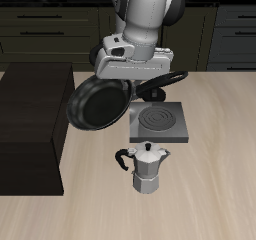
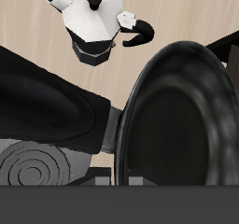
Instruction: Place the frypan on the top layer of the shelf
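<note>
Shelf at the exterior view's edge: boxy, very dark, flat top bare, standing on the table. Frypan next, lifted off the table and tilted steeply, glossy black bowl turned toward the camera, rim overlapping the shelf's right edge, whether over the top layer or just beside it cannot be told. Handle running back from the pan up under the gripper; grey wrist housing covering the fingers, so closed on the handle or not cannot be told from either view. Below and beside the pan, grey burner plate with spiral coil, flat on the table. Nearer the front edge, moka pot, upright, black handle pointing toward the shelf side, apart from the burner plate. From the wrist: moka pot on pale wood, frypan filling much of the frame, coil of the burner plate partly seen.
</note>
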Motion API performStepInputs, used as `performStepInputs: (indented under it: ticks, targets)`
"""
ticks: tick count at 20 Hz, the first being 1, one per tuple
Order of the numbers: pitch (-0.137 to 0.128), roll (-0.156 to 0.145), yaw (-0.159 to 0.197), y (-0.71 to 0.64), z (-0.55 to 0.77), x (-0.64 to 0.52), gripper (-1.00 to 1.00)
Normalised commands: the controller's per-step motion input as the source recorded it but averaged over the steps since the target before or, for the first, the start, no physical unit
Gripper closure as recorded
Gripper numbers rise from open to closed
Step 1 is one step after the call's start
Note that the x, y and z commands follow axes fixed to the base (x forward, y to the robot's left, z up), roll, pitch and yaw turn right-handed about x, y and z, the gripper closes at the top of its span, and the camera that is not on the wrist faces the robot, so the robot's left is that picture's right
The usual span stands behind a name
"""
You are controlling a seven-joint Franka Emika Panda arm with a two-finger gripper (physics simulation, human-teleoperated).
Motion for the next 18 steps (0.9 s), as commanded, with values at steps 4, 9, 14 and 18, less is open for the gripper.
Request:
performStepInputs:
  ticks: [4, 9, 14, 18]
  targets:
    - [0.016, -0.075, 0.040, -0.30, -0.18, 0.16, 1.00]
    - [0.020, -0.091, 0.036, -0.40, -0.11, 0.20, 1.00]
    - [0.000, -0.092, 0.042, -0.39, -0.07, 0.18, 1.00]
    - [-0.014, -0.096, 0.065, -0.38, -0.01, 0.14, 1.00]
